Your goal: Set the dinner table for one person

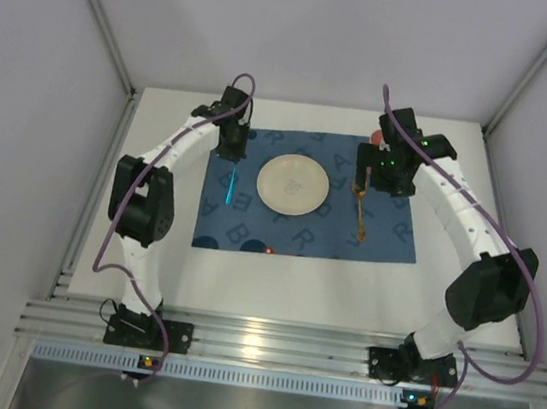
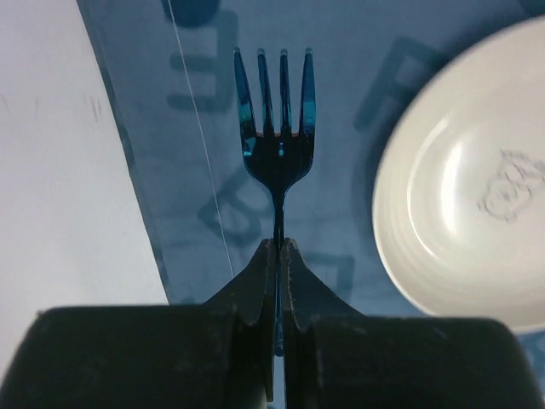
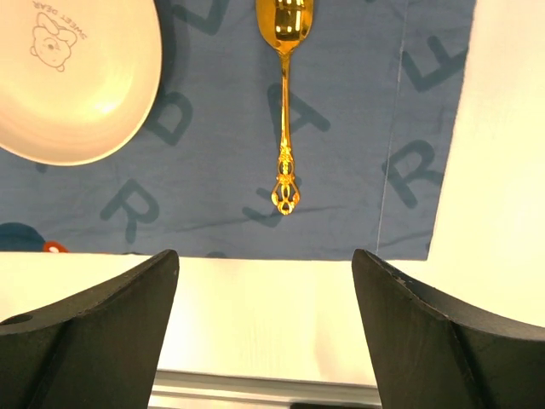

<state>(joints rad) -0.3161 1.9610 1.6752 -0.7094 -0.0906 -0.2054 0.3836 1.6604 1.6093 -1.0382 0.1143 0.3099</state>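
Note:
A dark blue letter-printed placemat [image 1: 305, 231] lies on the white dinner table [image 1: 283, 286]. A cream plate [image 1: 293, 184] sits at the mat's middle. My left gripper [image 1: 232, 154] is shut on the handle of a blue fork [image 1: 231, 185], held over the mat left of the plate; its tines [image 2: 277, 94] point away in the left wrist view, with the plate [image 2: 464, 183] to the right. A gold spoon [image 1: 360, 216] lies on the mat right of the plate. My right gripper [image 1: 375, 183] is open and empty above it; the spoon [image 3: 285, 119] shows ahead of the fingers [image 3: 426, 332].
An orange-red object [image 1: 375, 136] shows partly behind the right arm at the mat's far edge. A small red mark [image 1: 267, 250] sits at the mat's near edge. White walls enclose the table on three sides. A ribbed aluminium rail [image 1: 275, 344] runs along the near edge.

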